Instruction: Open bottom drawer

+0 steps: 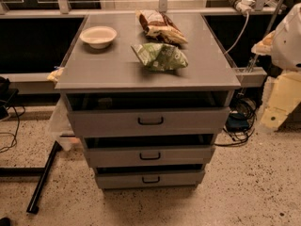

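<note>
The grey cabinet (117, 72) stands in the middle of the camera view with three drawers. The bottom drawer (117, 180) is the lowest, with a flat grey front and a small black handle (151, 179) at its centre. A dark gap shows above its front. The middle drawer (113, 157) and the top drawer (103, 122) sit above it, each with a black handle. My arm's white and cream parts show at the right edge, with the gripper (276, 108) high there, just to the right of the cabinet top and touching nothing.
On the cabinet top lie a white bowl (99, 36), a brown snack bag (160, 26) and a green snack bag (160, 56). Cables (240, 126) lie on the floor to the right. A black pole (43, 180) slants on the floor to the left. A speckled floor lies in front.
</note>
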